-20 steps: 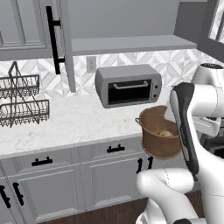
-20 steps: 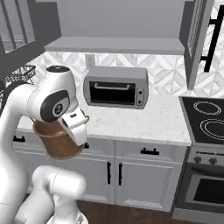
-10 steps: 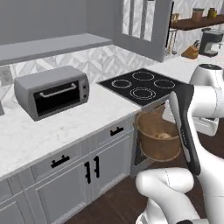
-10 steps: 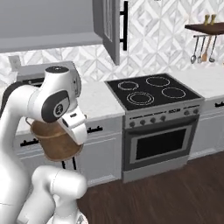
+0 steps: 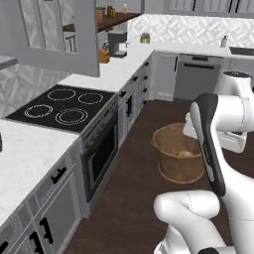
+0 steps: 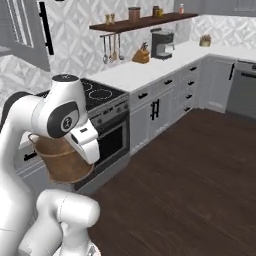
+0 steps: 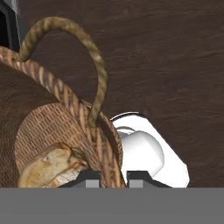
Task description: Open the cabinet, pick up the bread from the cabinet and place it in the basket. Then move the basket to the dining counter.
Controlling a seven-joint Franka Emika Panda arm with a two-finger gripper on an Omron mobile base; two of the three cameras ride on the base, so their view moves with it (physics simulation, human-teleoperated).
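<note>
The basket (image 5: 178,159) is gripped at its rim by the gripper (image 7: 112,176), held up over the dark floor (image 6: 200,165), bread (image 7: 50,165) sat inside.

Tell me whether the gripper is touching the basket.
Touching. In the hand view the gripper has its two dark fingertips on either side of the basket rim, closed against the woven wall beside the bread.

One woven basket (image 5: 178,159) carrying one bread bun (image 7: 50,165), beside one four-ring stovetop (image 5: 62,106), one oven (image 6: 111,142) and one coffee maker (image 6: 163,43).
</note>
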